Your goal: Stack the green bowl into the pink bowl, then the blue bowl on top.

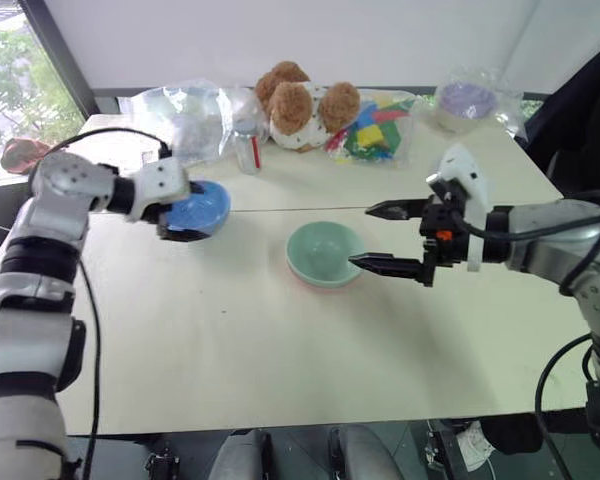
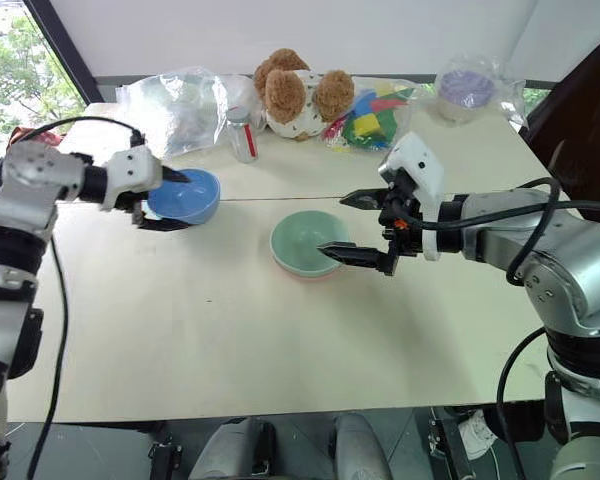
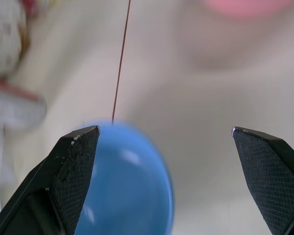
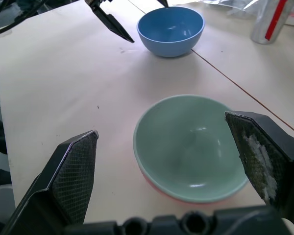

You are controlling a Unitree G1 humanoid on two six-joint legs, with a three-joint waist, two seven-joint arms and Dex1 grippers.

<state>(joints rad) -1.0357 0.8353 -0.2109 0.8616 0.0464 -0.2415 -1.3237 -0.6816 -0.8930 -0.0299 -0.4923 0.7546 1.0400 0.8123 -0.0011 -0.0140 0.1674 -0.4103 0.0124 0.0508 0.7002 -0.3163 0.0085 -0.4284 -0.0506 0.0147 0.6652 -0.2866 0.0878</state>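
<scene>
My left gripper (image 2: 170, 200) is spread wide around the blue bowl (image 2: 186, 194), not clamped. R gripper (image 1: 388, 236) gapes too, just beside the green bowl (image 1: 324, 252), which sits nested in the pink bowl (image 4: 159, 188) mid-table (image 1: 230, 340).

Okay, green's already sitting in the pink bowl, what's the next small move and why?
Probably close the left gripper on the blue bowl: its open fingers flank the bowl's rim, the bowl rests on the table, and the green bowl already sits nested in the pink bowl.
</scene>
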